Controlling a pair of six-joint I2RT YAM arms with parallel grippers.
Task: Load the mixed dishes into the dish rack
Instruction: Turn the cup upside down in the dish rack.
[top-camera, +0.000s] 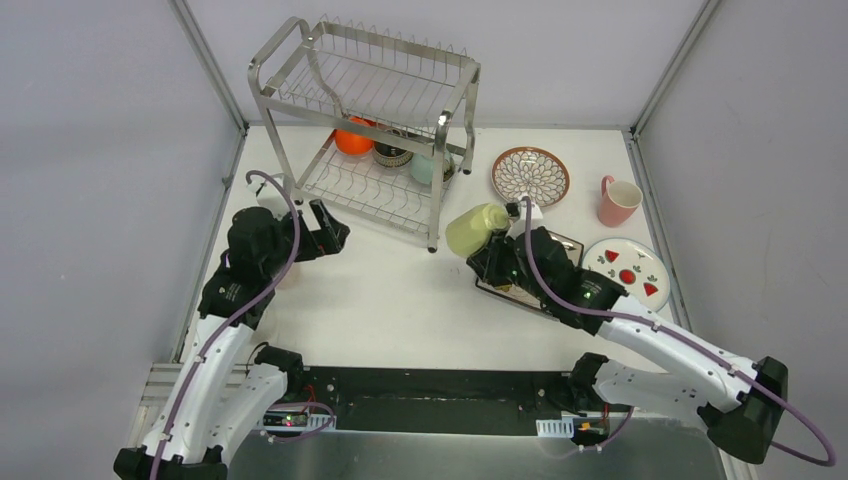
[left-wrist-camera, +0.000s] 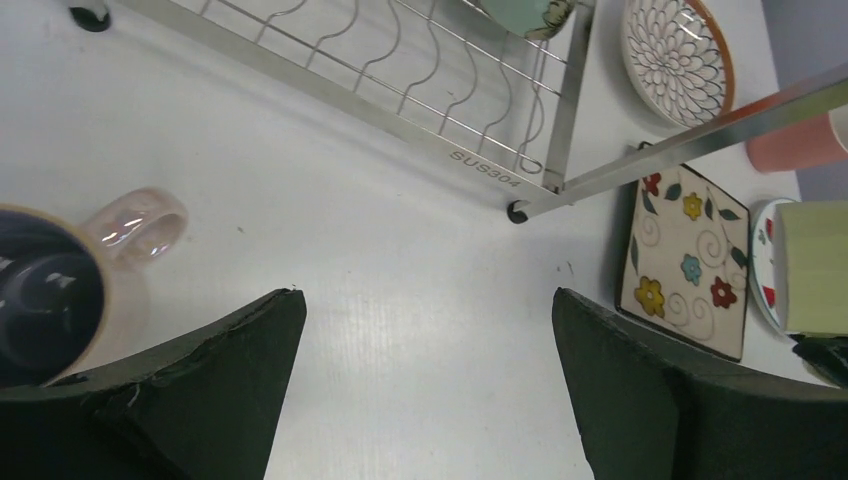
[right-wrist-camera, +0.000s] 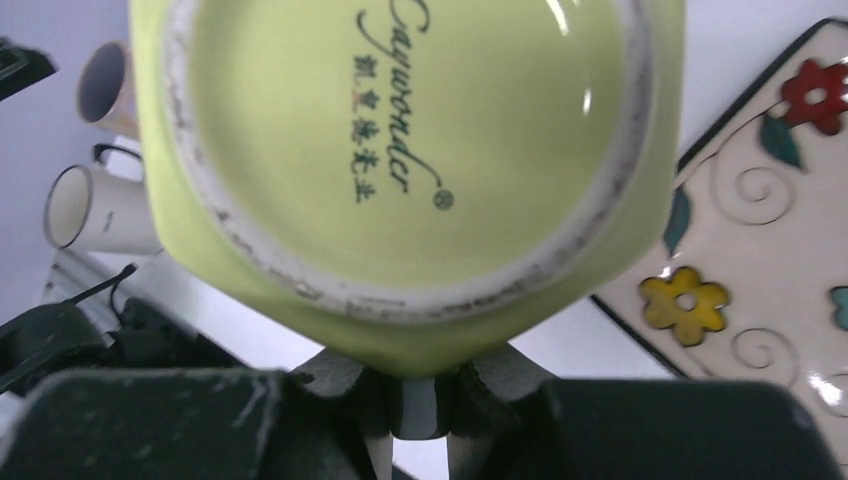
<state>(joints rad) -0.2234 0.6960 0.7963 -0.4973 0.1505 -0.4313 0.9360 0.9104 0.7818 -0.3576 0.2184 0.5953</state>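
The dish rack (top-camera: 372, 90) stands at the back, its lower tier holding an orange bowl (top-camera: 353, 138), a dark-patterned bowl (top-camera: 391, 152) and a mint bowl (top-camera: 428, 167). My right gripper (top-camera: 493, 256) is shut on the handle of the yellow-green mug (top-camera: 477, 228), held tipped above the table; its base fills the right wrist view (right-wrist-camera: 400, 150). My left gripper (left-wrist-camera: 425, 296) is open over bare table in front of the rack (left-wrist-camera: 480, 165). A pale mug with a dark inside (left-wrist-camera: 60, 290) stands just left of it. The square floral plate (left-wrist-camera: 685, 260) lies under my right arm.
To the right of the rack lie the petal-pattern plate (top-camera: 530, 176), a pink mug (top-camera: 618, 200) and the white red-marked plate (top-camera: 627, 268). A white mug (right-wrist-camera: 95, 208) stands near the table's front left corner. Grey walls close in the table on both sides.
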